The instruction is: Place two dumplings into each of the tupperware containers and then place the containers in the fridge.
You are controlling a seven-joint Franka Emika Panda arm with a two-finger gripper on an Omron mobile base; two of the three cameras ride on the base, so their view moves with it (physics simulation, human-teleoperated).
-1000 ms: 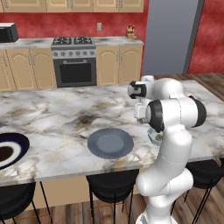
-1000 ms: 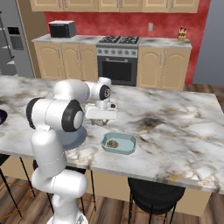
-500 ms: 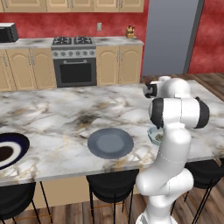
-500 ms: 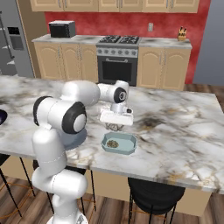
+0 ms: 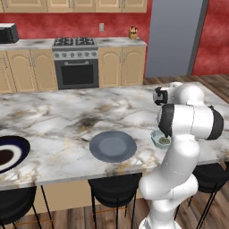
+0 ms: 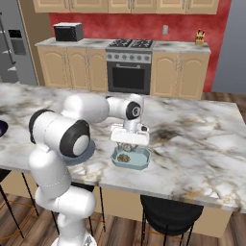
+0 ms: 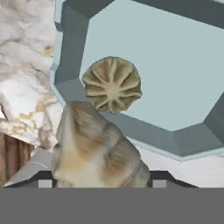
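Note:
A pale bluish tupperware container (image 6: 139,161) stands near the island's front edge, also in the left base view (image 5: 156,135) beside my arm. One tan dumpling (image 7: 112,84) lies on its floor (image 7: 170,61). My gripper (image 6: 126,147) hangs just above the container, pointing down. In the hand view my gripper (image 7: 101,179) is shut on a second lumpy dumpling (image 7: 98,151), over the container's near rim. The grey fridge (image 6: 9,53) with its dark dispenser panel stands at the far left of the right base view.
A flat round dark grey dish (image 5: 112,146) lies left of the container. A dark-blue-and-white plate (image 5: 9,154) sits at the island's left end. The oven (image 5: 76,67) and wooden cabinets line the back wall. Black stools (image 6: 168,216) stand under the island's front edge.
My arm has moved a short way from just behind the bluish container to above it, carrying the dumpling, and has come lower over it.

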